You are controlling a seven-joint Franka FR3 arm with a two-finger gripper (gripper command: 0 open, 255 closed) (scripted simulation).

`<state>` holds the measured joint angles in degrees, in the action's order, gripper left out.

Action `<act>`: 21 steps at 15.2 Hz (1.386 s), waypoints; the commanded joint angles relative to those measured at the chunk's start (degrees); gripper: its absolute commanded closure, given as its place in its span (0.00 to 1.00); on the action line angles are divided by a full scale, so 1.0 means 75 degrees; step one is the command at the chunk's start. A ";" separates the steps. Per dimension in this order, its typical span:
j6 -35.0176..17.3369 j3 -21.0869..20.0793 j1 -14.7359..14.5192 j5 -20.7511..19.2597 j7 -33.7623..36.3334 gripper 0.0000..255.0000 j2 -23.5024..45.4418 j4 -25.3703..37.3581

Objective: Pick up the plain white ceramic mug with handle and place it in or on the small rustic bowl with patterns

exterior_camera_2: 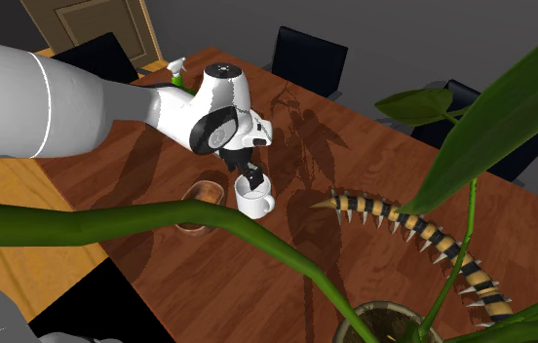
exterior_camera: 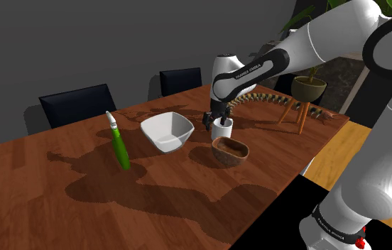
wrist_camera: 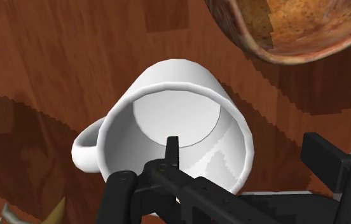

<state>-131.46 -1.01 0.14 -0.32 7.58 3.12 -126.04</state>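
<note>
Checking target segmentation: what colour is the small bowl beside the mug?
The bowl is brown, with a mottled orange-brown inside; the wrist view shows it best.

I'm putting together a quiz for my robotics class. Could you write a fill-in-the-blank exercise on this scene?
1. The mug stands upright on the ___.
2. One finger of the gripper reaches inside the ___.
3. The bowl nearest the mug is ___ in colour.
4. The bottle has a ___ body.
Missing words: table; mug; brown; green.
</note>
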 commanded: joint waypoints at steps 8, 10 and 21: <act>-0.0010 0.0000 0.0000 0.0000 -0.0001 1.00 0.0005 -0.0004; -0.0011 0.0000 0.0000 0.0000 -0.0001 1.00 0.0005 -0.0004; 0.0685 0.0000 0.0001 0.0011 -0.0010 1.00 -0.0357 0.0330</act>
<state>-127.17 -0.95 0.20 -0.24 7.39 0.96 -123.90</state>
